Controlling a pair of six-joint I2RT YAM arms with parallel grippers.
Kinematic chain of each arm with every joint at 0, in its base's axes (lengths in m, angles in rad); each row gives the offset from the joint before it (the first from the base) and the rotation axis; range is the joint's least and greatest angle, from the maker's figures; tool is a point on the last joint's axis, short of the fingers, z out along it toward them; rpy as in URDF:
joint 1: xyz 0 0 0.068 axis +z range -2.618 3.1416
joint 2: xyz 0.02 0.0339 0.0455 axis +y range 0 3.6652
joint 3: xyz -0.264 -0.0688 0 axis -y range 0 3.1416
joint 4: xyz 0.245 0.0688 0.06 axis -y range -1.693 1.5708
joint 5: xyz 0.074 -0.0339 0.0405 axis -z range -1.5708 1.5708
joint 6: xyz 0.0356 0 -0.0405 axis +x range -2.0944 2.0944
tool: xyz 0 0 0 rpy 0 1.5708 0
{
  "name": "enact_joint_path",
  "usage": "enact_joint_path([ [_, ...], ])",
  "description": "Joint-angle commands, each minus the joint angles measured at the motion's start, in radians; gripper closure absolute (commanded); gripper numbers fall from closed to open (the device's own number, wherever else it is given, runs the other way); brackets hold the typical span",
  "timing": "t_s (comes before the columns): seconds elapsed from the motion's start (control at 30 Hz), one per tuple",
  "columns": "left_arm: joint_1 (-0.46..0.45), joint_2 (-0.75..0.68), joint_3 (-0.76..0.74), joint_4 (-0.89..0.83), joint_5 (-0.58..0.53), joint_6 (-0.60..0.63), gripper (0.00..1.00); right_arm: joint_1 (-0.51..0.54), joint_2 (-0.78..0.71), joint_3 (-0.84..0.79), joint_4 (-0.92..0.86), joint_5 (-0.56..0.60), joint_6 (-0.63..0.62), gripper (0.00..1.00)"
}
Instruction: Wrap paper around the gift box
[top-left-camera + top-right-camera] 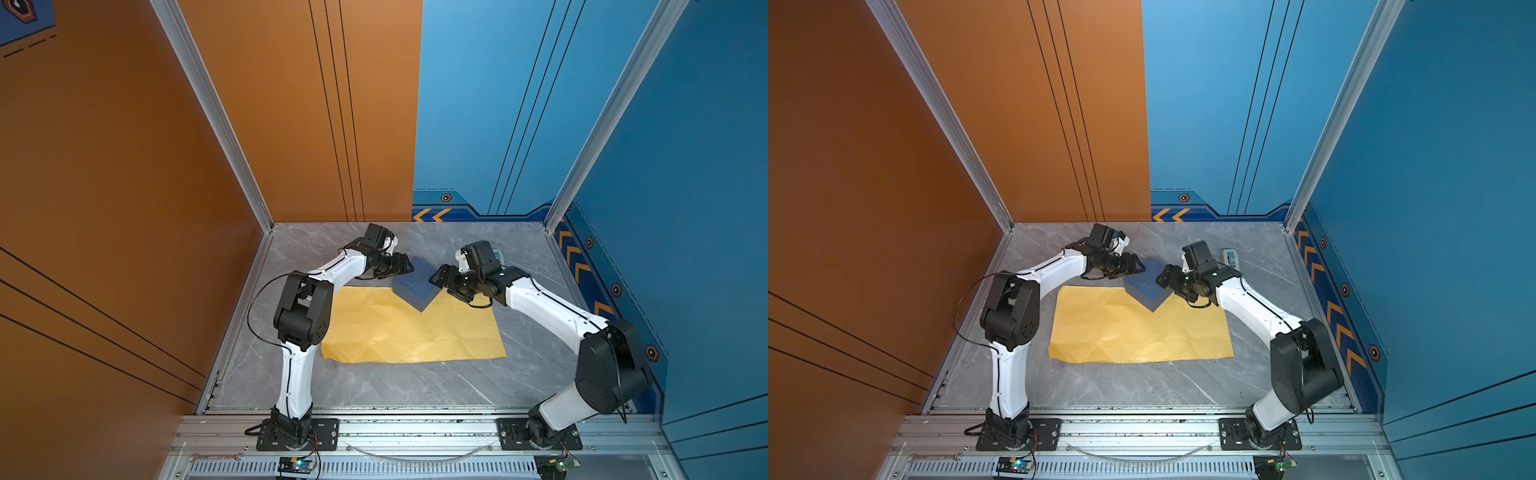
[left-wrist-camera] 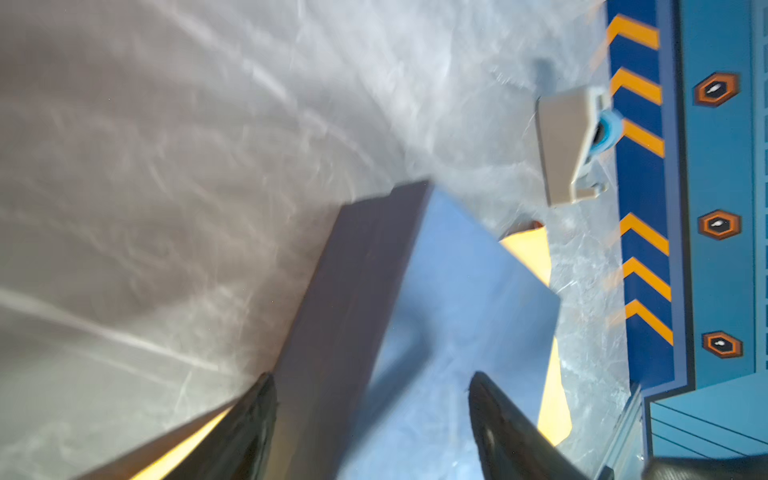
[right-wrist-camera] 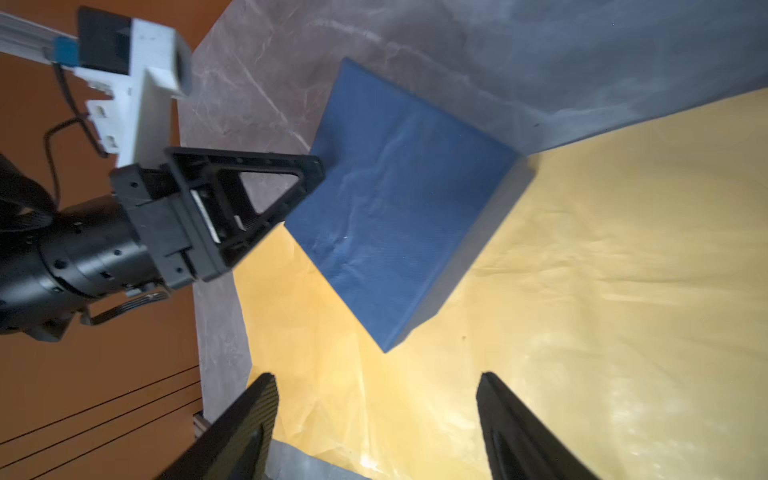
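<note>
Left arm: elbow raised, forearm stretched toward the far middle. The left gripper (image 1: 408,267) sits low at the far-left edge of the small dark navy-blue square gift box (image 1: 415,286). Its fingers are spread; one finger (image 2: 494,415) is over the top face, the other beside the dark side wall. No grasp.

Right arm mirrors it. The right gripper (image 3: 374,378) is spread wide and holds nothing; the box's corner is just ahead of the gap.

Box lies corner-on across the far edge of the large creased pale yellow paper sheet (image 1: 407,332), partly on the grey marble table (image 1: 374,386).
</note>
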Motion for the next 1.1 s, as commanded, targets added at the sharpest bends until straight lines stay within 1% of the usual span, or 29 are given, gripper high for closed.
enact_joint_path([
  [0.0,0.005,0.067,0.109,-0.038,0.034,0.066,0.26,-0.060,0.001,-0.089,0.022,-0.035,0.024,0.36],
  [0.13,-0.013,0.149,0.216,-0.050,0.098,0.097,0.26,-0.091,0.045,-0.137,0.062,-0.034,0.028,0.52],
  [0.23,-0.025,0.197,0.271,-0.076,0.142,0.117,0.26,-0.107,0.086,-0.152,0.086,-0.036,0.030,0.60],
  [0.5,-0.047,0.205,0.257,-0.086,0.234,0.158,0.29,-0.141,0.160,-0.200,0.139,-0.010,0.035,0.81],
  [0.7,-0.055,0.158,0.208,-0.086,0.259,0.209,0.30,-0.159,0.186,-0.235,0.150,0.013,0.040,0.90],
  [0.93,-0.068,0.092,0.110,-0.088,0.299,0.273,0.31,-0.163,0.227,-0.248,0.161,0.040,0.040,0.95],
  [1.07,-0.077,0.052,0.060,-0.088,0.310,0.302,0.31,-0.167,0.238,-0.248,0.161,0.047,0.038,0.96],
])
